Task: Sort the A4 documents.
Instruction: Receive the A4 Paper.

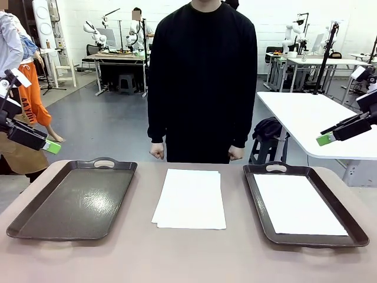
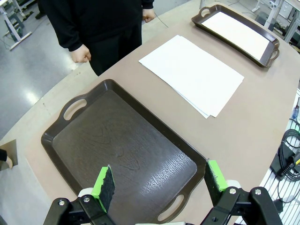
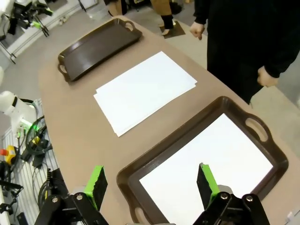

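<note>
While the left gripper (image 2: 160, 177) hung high over the near end of the left tray (image 1: 76, 200), its jaws stood spread wide, with nothing between the green pads (image 2: 104, 182). That dark brown tray lay flat on the table (image 1: 188, 253), its glossy bottom bare and one handle slot turned toward the person (image 1: 202, 76).

Just right of it, apart from its rim, the stack of A4 documents (image 1: 189, 198) lay on the tabletop between the two trays and touched neither. The sheets sat slightly out of line, so a few edges showed at the near corner. How many there were could not be told.

Behind the stack, the person in black stood at the far edge of the table, one fist (image 1: 156, 151) and the other fist (image 1: 235, 153) closed and held low, clear of the paper.

Farther right, the right tray (image 1: 253, 194) lay flat with an A4 sheet (image 1: 297, 203) inside it, wholly within the rim. Whether more than one sheet lay there could not be told.

Above that tray's near end the right gripper (image 3: 151, 180) hovered, its jaws released and wide, grasping nothing.
</note>
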`<control>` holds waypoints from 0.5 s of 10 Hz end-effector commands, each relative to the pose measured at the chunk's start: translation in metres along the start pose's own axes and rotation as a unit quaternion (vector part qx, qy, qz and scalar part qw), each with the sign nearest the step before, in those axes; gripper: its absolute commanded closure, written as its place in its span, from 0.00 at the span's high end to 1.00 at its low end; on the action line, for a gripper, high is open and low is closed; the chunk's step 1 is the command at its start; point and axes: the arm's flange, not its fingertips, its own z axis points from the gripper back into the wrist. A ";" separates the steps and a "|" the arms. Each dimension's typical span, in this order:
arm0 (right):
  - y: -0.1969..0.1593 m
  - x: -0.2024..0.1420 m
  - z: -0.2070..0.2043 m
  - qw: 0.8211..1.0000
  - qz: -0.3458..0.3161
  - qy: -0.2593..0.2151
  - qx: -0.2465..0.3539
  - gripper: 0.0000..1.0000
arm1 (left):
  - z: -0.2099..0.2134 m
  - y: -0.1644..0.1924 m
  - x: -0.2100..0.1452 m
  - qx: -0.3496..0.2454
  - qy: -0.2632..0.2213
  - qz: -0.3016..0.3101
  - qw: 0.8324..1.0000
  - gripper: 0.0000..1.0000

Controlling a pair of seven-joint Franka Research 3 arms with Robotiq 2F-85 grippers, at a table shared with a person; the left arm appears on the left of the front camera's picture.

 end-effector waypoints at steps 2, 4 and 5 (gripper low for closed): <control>0.000 0.000 0.000 1.000 0.000 0.000 0.000 1.00 | 0.000 0.002 -0.001 -0.001 -0.006 -0.007 1.000 1.00; 0.000 0.000 0.000 1.000 0.000 0.000 0.000 1.00 | 0.000 0.002 -0.001 -0.001 -0.006 -0.007 1.000 1.00; 0.000 0.000 0.000 1.000 0.000 0.000 0.000 1.00 | 0.000 0.002 -0.001 -0.001 -0.006 -0.007 1.000 1.00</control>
